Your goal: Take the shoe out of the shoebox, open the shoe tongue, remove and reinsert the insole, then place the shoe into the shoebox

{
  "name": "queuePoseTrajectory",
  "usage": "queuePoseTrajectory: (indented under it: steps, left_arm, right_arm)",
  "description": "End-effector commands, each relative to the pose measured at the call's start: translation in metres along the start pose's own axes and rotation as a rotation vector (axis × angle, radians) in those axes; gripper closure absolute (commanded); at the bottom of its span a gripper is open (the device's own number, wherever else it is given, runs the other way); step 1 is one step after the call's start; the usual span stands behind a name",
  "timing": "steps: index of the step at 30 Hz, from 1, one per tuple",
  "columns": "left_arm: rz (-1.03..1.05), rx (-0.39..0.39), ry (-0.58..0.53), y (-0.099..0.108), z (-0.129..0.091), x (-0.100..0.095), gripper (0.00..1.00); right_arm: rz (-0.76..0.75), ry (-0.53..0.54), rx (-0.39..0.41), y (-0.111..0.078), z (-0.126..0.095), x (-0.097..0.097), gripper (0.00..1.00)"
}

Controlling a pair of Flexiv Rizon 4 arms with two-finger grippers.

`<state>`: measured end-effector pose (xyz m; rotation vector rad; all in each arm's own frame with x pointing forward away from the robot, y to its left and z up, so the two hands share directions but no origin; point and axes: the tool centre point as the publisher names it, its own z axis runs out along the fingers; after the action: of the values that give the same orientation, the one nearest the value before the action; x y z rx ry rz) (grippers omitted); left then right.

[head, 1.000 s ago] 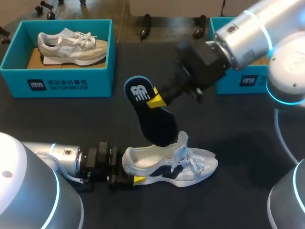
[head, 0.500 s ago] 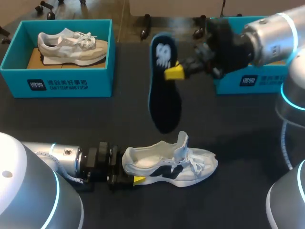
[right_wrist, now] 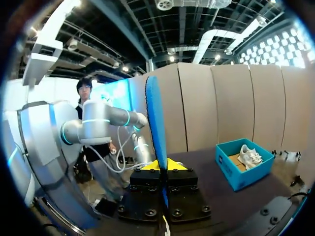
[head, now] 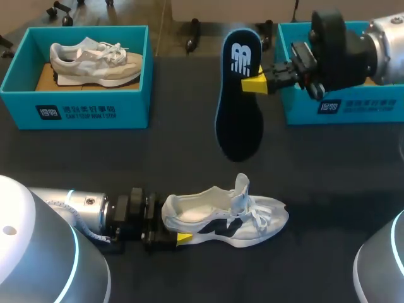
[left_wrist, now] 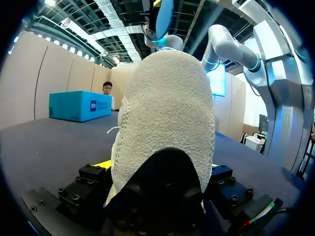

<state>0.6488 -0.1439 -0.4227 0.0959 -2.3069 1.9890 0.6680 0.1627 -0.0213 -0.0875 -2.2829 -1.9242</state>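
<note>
The left tool (head: 168,235) clamps the heel of the shoe (head: 227,214), which lies near the table's (head: 95,158) near edge. The right tool (head: 254,84) pinches the insole (head: 238,120), hanging in the air toward the far edge.

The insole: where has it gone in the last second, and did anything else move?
The right end effector, shut on the insole, lifted it clear of the shoe and carried it toward the right box; it now hangs toe-down. The left end effector stayed shut on the shoe's heel. The shoe, the right box and the left box did not move.
</note>
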Motion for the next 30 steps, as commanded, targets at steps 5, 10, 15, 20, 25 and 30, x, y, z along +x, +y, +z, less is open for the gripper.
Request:
queuePoseTrajectory:
  steps: [5,10,15,20,25,30]
  left_arm:
    - [0.001,0.002,-0.002,0.002,0.001,0.0,1.0]
    - [0.001,0.002,-0.002,0.002,0.001,0.0,1.0]
    - [0.001,0.002,-0.002,0.002,0.001,0.0,1.0]
    - [0.001,0.002,-0.002,0.002,0.001,0.0,1.0]
    - [0.001,0.002,-0.002,0.002,0.001,0.0,1.0]
    - [0.001,0.002,-0.002,0.002,0.001,0.0,1.0]
  right_arm:
    - [0.211,-0.016,-0.044,-0.008,-0.013,0.015,1.0]
    - [0.344,-0.09,0.007,-0.005,-0.029,0.03,1.0]
    - [0.344,-0.09,0.007,-0.005,-0.029,0.03,1.0]
    - [0.344,-0.09,0.007,-0.005,-0.029,0.03,1.0]
    - [0.357,-0.081,-0.012,-0.005,-0.03,0.032,1.0]
    - [0.398,-0.032,-0.091,-0.009,-0.042,0.047,1.0]
